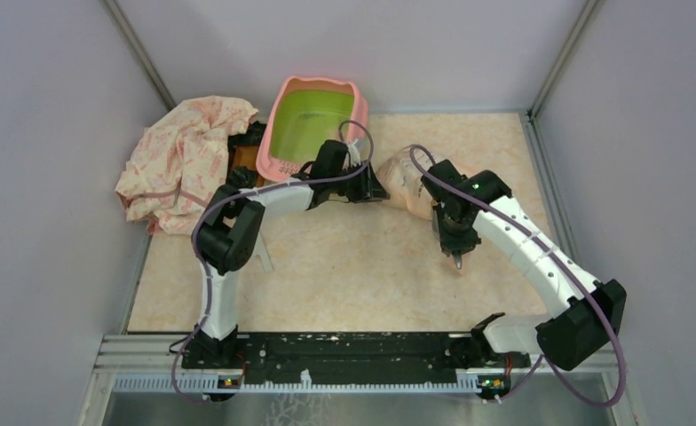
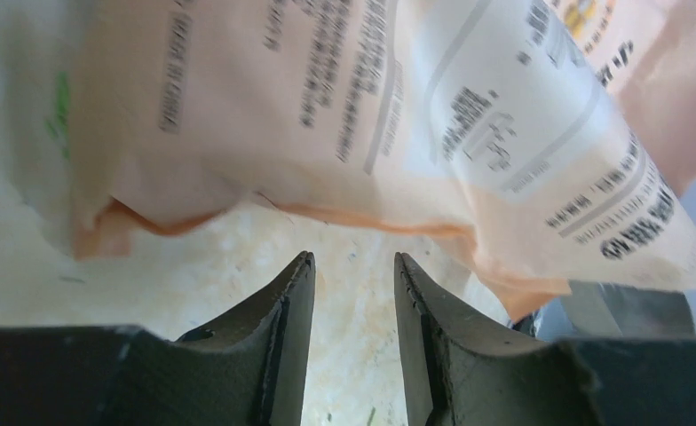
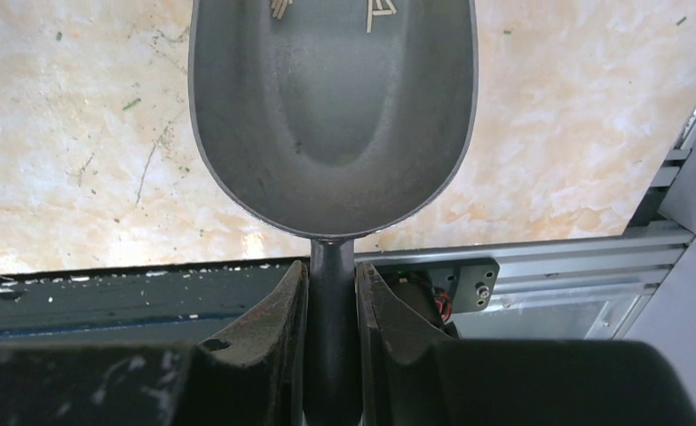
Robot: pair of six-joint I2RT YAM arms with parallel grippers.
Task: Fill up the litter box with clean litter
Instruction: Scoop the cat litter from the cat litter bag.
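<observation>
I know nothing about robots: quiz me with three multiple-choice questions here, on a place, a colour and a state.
1. The pink-rimmed, lime-green plastic litter box stands: A beside the arm bases; B at the far edge of the table; C on the floor.
2. The printed bag is: A blue; B black; C peach-pink.
3. The right gripper is: A shut on the grey metal scoop's handle; B open, empty; C holding the bag.
B, opposite the bases; C, its surface shows peach-pink; A, the handle is clamped.

litter box (image 1: 313, 124): pink-rimmed, green inside | litter bag (image 1: 407, 186): peach, right of box
</observation>
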